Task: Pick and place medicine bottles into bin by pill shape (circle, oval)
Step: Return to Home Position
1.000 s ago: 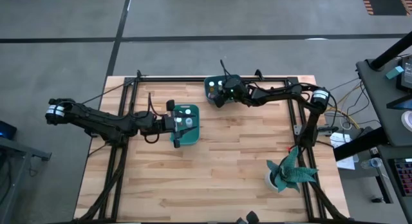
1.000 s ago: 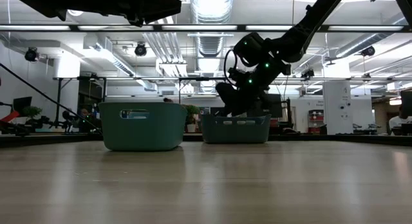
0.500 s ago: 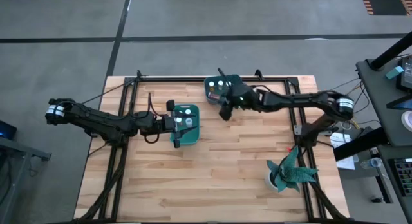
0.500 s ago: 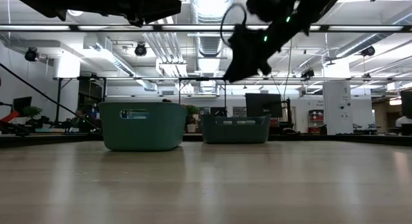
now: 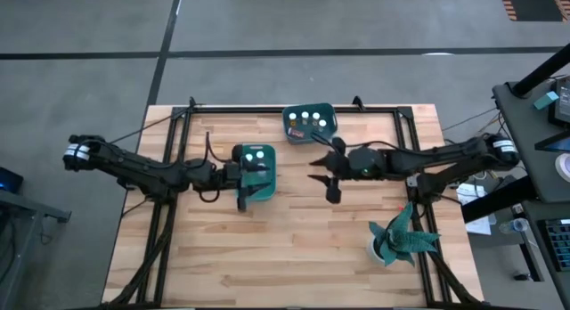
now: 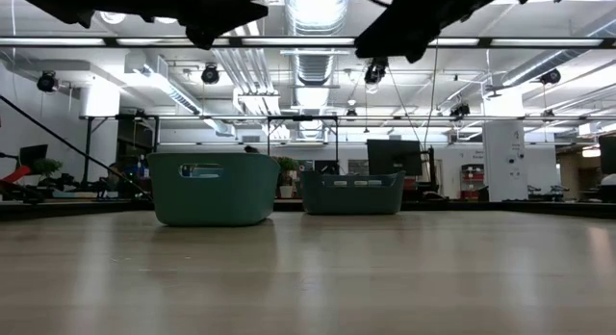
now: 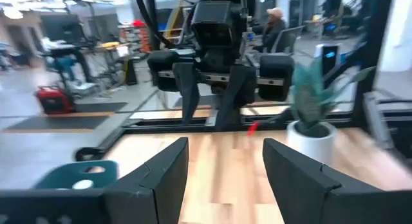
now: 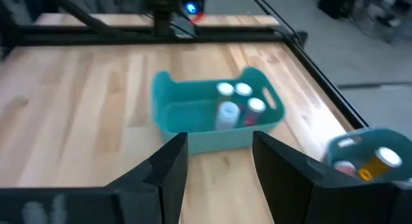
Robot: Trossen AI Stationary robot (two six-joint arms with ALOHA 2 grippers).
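Now two teal bins [image 5: 287,123] are holding medicine bottles [image 5: 306,117] while the left gripper [image 7: 225,179] and right gripper [image 8: 219,166] are gaping empty.

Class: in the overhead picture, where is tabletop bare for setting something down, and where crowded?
Free: the table's front strip beside the plant. Crowded: mid-table, with left hand, right hand, front bin and back bin.

— Where's your light coming from?
— Overhead. Low view: ceiling fixtures [image 6: 310,6] glare at top centre, turning the arms [image 6: 423,12] into black silhouettes.
— Shadows?
— Faint and soft; your counter [image 5: 294,248] looks evenly bright, with a pale sheen.
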